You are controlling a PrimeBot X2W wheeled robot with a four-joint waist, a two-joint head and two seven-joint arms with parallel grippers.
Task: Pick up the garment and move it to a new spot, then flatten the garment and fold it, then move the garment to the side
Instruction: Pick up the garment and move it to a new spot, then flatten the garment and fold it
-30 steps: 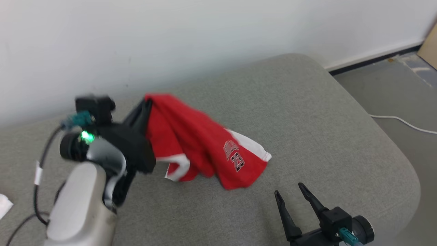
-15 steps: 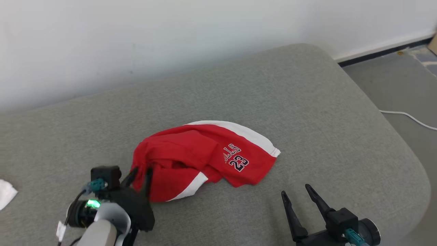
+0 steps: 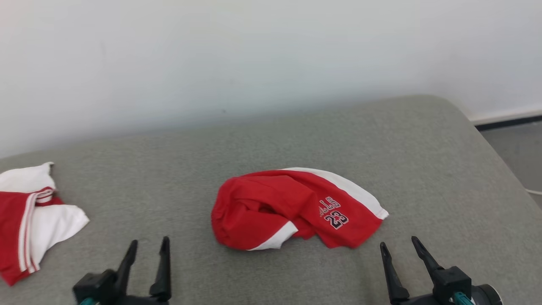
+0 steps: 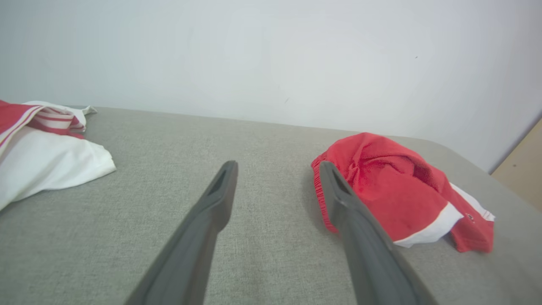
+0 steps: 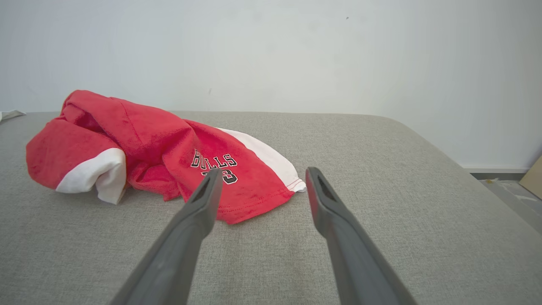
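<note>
The crumpled red-and-white cloth garment (image 3: 292, 207) lay long axis left–right on the grey fabric cushion (image 3: 381, 140) — printed end rightward; the left gripper (image 3: 150, 240) and right gripper (image 3: 398, 242) gaped wide, empty.

You see soft, fuzzy cloth in the shorts (image 3: 271, 207). The cushion (image 3: 296, 140) is coarse woven fabric; the fingers (image 4: 209, 220) look matt plastic.

Crumpled red garment (image 5: 139, 144) on grey cushion (image 5: 381, 220) — fingers (image 5: 200, 212) spread apart.
</note>
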